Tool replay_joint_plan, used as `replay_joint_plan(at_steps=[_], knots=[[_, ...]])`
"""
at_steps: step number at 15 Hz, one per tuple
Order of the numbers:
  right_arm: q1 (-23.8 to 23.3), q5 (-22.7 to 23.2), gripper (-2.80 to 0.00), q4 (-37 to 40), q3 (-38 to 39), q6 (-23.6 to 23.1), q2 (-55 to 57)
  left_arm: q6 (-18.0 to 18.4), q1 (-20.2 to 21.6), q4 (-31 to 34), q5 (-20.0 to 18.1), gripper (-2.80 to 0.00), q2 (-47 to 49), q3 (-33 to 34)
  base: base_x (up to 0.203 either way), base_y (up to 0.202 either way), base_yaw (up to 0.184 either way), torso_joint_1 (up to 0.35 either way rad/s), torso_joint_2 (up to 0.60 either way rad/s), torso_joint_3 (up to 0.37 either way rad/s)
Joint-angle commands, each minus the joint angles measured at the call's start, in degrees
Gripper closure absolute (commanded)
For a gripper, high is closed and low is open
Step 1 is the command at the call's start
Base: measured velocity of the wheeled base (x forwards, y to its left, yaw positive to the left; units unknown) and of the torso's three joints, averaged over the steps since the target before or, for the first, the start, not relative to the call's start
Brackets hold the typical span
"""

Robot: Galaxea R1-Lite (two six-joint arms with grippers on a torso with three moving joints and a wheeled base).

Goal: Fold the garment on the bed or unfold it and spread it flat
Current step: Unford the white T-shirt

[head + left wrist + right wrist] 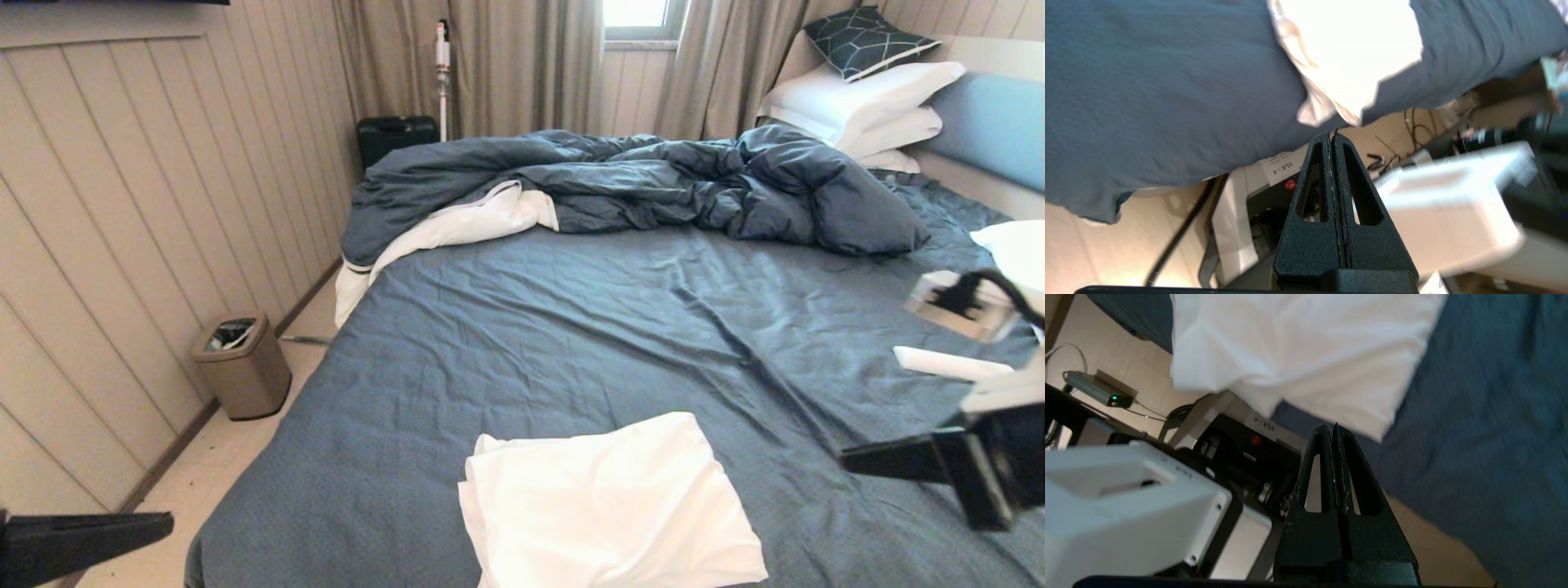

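A white garment (608,506) lies folded into a rough rectangle near the front edge of the bed (571,327), on its dark blue-grey sheet. It also shows in the left wrist view as a white garment (1347,49) and in the right wrist view as a white garment (1298,347). My left gripper (167,523) hangs low at the left, off the bed's edge, shut and empty, its tips (1331,134) pressed together. My right gripper (845,459) hovers right of the garment, shut and empty, with its tips (1331,426) closed too.
A rumpled duvet (637,184) lies across the far part of the bed, with white pillows (857,106) and a light blue headboard (996,126) at the right. A bin (242,367) stands on the floor by the left wall. A dark case (396,137) sits by the curtains.
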Motion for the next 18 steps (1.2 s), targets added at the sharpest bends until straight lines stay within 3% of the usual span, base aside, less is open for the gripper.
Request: replay_joint_plan(at_steps=[1, 5, 7, 9, 11, 13, 15, 18], knots=[[-1.6, -1.71, 0.0, 2.43, 5.84, -0.08, -17.02, 0.83, -0.81, 6.44, 0.01, 0.0, -15.18, 0.18, 0.0, 0.0, 0.0, 0.0, 0.0, 0.0], [-3.06, -6.67, 0.0, 5.75, 19.42, -0.07, -37.08, 1.58, -2.32, 13.56, 5.15, 0.0, -29.34, 4.43, 0.0, 0.0, 0.0, 0.0, 0.0, 0.0], [-5.55, -8.11, 0.0, 7.65, 25.14, -0.58, -43.86, 1.29, -6.46, 16.75, 6.12, 0.0, -32.83, 6.29, 0.0, 0.0, 0.0, 0.0, 0.0, 0.0], [-8.88, -8.72, 0.0, 8.28, 30.44, -2.55, -50.44, -1.0, -9.71, 16.14, 7.53, 0.0, -36.09, 10.65, 0.0, 0.0, 0.0, 0.0, 0.0, 0.0], [-10.38, -9.31, 0.0, 7.29, 34.58, -3.13, -52.32, -2.69, -10.03, 12.31, 13.39, 0.0, -38.96, 14.37, 0.0, 0.0, 0.0, 0.0, 0.0, 0.0], [-10.67, -9.37, 0.0, -2.81, 41.0, -3.34, -52.12, -6.75, -10.09, 8.66, 22.47, 0.0, -38.8, 16.74, 0.0, 0.0, 0.0, 0.0, 0.0, 0.0], [-10.72, -9.53, 0.0, -21.6, 51.22, -3.35, -52.07, -8.31, -10.1, 0.62, 31.48, 0.0, -38.8, 22.57, 0.0, 0.0, 0.0, 0.0, 0.0, 0.0], [-10.8, -11.91, 0.0, -36.65, 59.95, -3.14, -52.04, -7.97, -10.04, -18.43, 42.96, 0.0, -38.85, 34.14, 0.0, 0.0, 0.0, 0.0, 0.0, 0.0]])
